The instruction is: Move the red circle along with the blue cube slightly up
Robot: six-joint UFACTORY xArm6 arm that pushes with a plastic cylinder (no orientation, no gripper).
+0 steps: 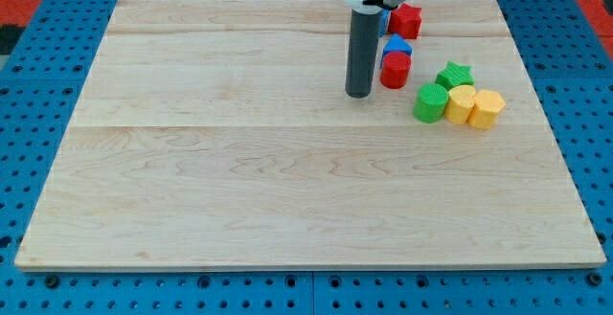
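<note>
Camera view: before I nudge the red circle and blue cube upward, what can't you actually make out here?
- Blue cube: camera view; the red circle in front covers its lower part, and the rod borders its left, so its full shape is unclear.
- Red block near the view's top: the rod's housing overlaps its left side; shape uncertain.
- My tip: this one is clear; it stands just left of the red circle, not touching it.
- Arm above the rod: cut off by the view's top edge.

Lab bench, wooden board (287, 191), blue pegboard (38, 85)
</note>
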